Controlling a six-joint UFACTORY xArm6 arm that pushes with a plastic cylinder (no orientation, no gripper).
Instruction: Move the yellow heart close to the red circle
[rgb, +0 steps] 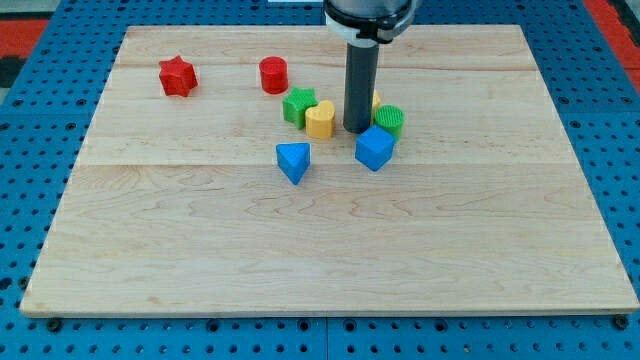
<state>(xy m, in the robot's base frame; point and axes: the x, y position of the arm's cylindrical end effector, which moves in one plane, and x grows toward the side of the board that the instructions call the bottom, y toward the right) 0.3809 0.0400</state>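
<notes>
The counter (330, 250) is a pale wooden board of long planks, lying on a blue pegboard surface (30, 200) that shows past every edge; its whole near half is bare wood.

All the blocks sit in the far half, toward the top edge. My tool is the straight dark rod, and it has nothing that opens or closes and holds nothing; my tip (357, 130) rests on the wood near the middle of the far half. Just beside it, toward the left edge, is the yellow heart (320, 119), apart from the tip by a narrow gap. The red circle (273, 75) lies beyond the heart, toward the top left corner. So tip, heart and circle fall roughly in one slanting line, and a push up and left looks right to me.

The green star (298, 105) touches the heart on its upper left, near that line, and may be shoved along too. A green cylinder (390, 120) and blue cube (374, 148) stand right of the tip, a blue triangle (293, 161) below the heart, a red star (177, 76) near the top left corner. A sliver of yellow peeks behind the rod; I cannot tell what it is.
</notes>
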